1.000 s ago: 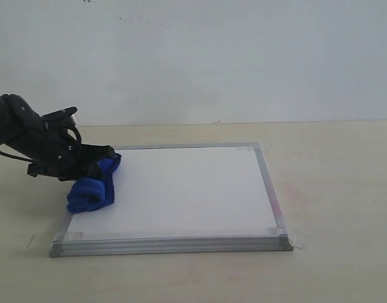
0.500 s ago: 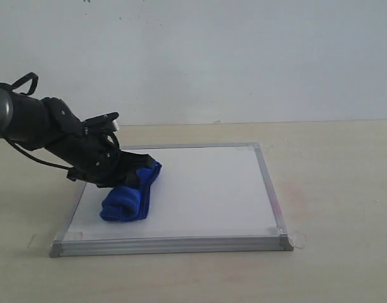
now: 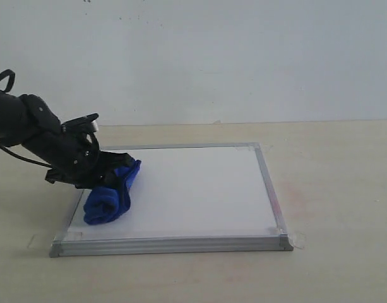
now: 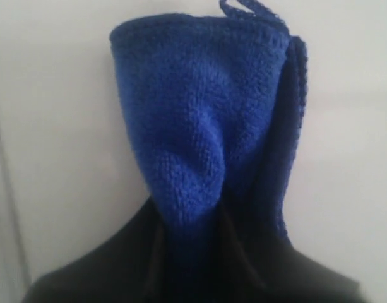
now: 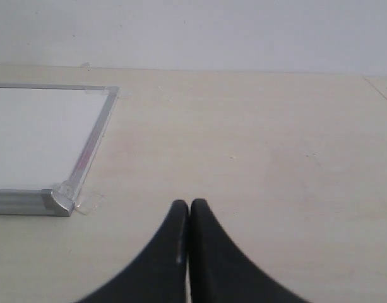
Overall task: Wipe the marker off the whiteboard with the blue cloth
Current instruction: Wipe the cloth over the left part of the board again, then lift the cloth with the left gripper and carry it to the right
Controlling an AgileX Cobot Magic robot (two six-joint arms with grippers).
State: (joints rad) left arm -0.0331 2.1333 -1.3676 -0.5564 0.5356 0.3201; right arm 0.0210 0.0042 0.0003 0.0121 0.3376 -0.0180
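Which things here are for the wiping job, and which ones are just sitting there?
For the job:
- blue cloth, held in the left gripper
- whiteboard, under the cloth

Just there:
- right gripper, shut, off the board
- table
- tape tabs

L gripper [image 3: 111, 175] low, angled down, clamped on blue cloth [image 3: 105, 202]; R gripper [image 5: 190, 211] fingers pressed together, tips touching.
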